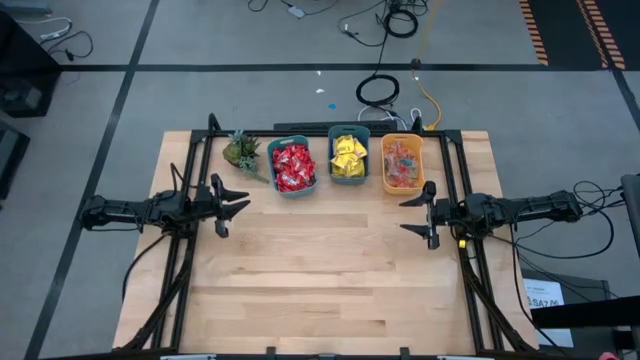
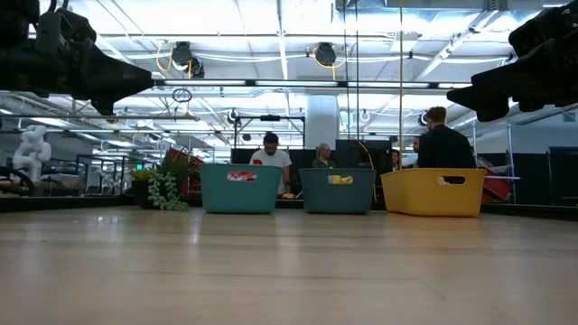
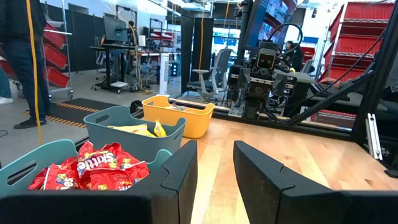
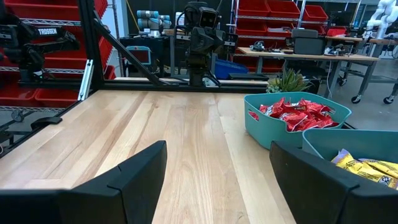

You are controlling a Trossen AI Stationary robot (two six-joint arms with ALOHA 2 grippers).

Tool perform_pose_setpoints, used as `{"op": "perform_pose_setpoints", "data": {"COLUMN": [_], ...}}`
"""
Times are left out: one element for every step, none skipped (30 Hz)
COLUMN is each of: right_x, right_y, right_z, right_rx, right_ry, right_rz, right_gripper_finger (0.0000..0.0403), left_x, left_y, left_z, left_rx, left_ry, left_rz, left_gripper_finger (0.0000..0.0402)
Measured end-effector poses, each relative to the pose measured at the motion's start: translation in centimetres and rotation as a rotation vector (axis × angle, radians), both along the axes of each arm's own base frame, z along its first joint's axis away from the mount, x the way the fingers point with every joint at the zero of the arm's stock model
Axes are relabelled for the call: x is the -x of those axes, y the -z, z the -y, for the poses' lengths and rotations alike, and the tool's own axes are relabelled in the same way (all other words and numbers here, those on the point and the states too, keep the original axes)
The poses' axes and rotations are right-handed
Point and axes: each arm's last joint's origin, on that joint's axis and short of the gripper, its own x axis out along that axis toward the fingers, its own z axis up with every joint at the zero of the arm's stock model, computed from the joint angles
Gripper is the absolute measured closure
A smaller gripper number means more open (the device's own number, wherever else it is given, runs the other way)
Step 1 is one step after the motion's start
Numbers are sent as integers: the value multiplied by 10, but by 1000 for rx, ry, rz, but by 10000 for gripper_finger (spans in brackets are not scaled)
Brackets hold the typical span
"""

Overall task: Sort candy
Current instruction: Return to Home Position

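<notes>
The candy lies sorted in three bins along the table's far edge: red packets [image 1: 292, 166] in a teal bin [image 1: 272, 170], yellow packets [image 1: 348, 157] in a second teal bin [image 1: 331, 150], small mixed pieces [image 1: 402, 164] in a yellow bin [image 1: 385, 178]. My left gripper [image 1: 240, 204] hovers open at the table's left edge, pointing level toward the right. My right gripper [image 1: 408, 214] hovers open at the right edge, pointing left. Both hold nothing. In the left wrist view the red packets [image 3: 93, 168] show just beyond my fingers.
A small green plant [image 1: 241, 150] stands left of the red-packet bin. The bare wooden tabletop [image 1: 320, 270] stretches between both arms and toward the near edge. A black frame [image 1: 462, 160] rims the table. People [image 2: 442, 140] stand in the room beyond the far edge.
</notes>
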Motion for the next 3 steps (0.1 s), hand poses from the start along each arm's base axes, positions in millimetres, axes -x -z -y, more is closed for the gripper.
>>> {"op": "perform_pose_setpoints", "data": {"right_x": [0,0,0], "right_y": [0,0,0], "right_z": [0,0,0], "right_rx": [0,0,0], "right_ry": [0,0,0], "right_rz": [0,0,0], "right_gripper_finger": [124,124,124], "left_x": [0,0,0], "left_y": [0,0,0], "left_z": [0,0,0], "left_rx": [0,0,0], "left_ry": [0,0,0], "left_rz": [0,0,0], "left_gripper_finger": [288,288,288]}}
